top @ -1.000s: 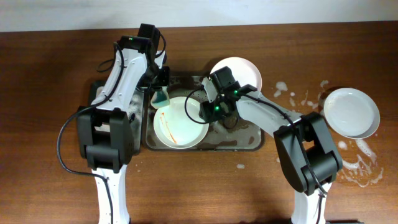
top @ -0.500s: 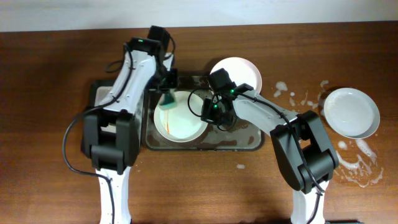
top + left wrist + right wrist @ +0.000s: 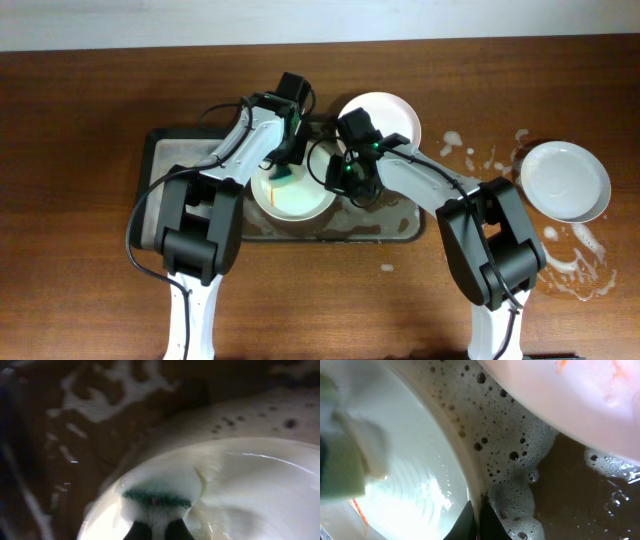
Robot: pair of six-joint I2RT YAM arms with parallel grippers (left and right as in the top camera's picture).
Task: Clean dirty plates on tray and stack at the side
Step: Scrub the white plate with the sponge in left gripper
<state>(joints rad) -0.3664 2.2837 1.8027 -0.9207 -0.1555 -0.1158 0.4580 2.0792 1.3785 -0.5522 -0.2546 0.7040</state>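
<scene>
The overhead view is sharp and evenly lit from above. Shadows on the table [image 3: 90, 300] are soft and short, and the white plate at the side [image 3: 565, 182] is nearly blown out. The left wrist view is dim and blurred throughout, with a thin glare streak on the soapy plate [image 3: 260, 490]. In the right wrist view the foam [image 3: 510, 450] is crisp, the sponge [image 3: 340, 470] is smeared, and the upper plate [image 3: 580, 390] is washed out.

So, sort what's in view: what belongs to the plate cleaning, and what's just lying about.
Job: soapy plate, sponge in left end effector, right end effector on its rim, streaked plate, clean plate, large tray.
Lying about: smaller tray, foam spatter.
</scene>
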